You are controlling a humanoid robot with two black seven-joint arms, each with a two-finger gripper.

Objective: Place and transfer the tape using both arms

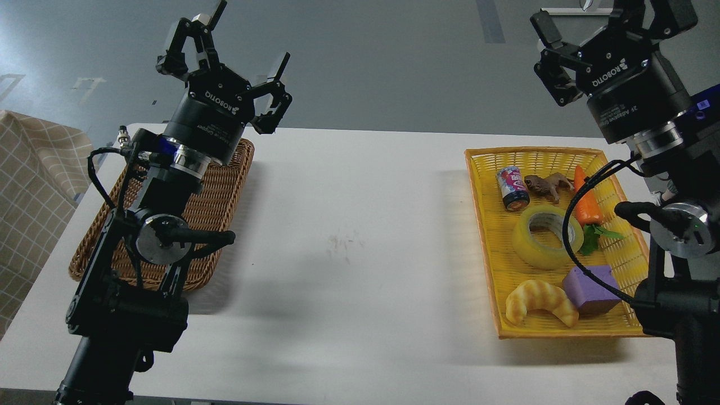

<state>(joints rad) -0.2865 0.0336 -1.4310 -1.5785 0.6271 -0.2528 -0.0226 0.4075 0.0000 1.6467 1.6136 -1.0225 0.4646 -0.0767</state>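
The tape (547,235) is lying flat in the yellow basket (484,236) at right. Both the left gripper (239,53) and right gripper (590,31) are hovering spread and empty; the right one is held high, pointing sideways and upward.

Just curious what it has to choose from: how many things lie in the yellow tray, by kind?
Tape: 1
Can: 1
Carrot: 1
Croissant: 1
Purple block: 1
Brown toy animal: 1
Total: 6

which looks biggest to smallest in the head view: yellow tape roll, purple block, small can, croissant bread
1. Translucent yellow tape roll
2. Croissant-shaped bread and purple block: alike, unsure
3. Small printed can, though it lies farther from the camera
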